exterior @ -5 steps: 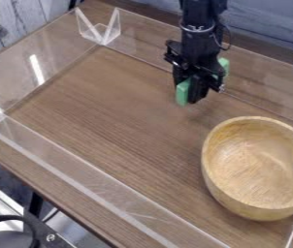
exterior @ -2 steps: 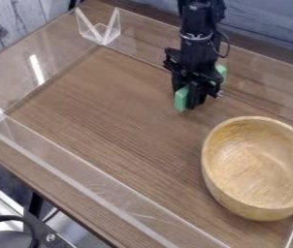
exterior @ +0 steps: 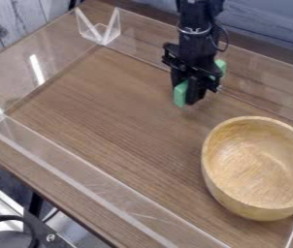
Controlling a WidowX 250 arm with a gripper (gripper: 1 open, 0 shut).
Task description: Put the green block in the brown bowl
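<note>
A clear angular plastic piece (exterior: 99, 26) stands toward eleven o'clock; a wooden table (exterior: 91, 97) spans the middle; pale wood planking (exterior: 4, 23) shows at ten o'clock.

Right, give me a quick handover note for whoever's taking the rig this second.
Gripper: shut, at the green block; whether it has a firm hold can't be told from this view.
Brown bowl: on the table, nearer the camera than the block, nothing in it.
Done: gripper is at the block.
Left: get the block over the bowl and release it inside.
</note>
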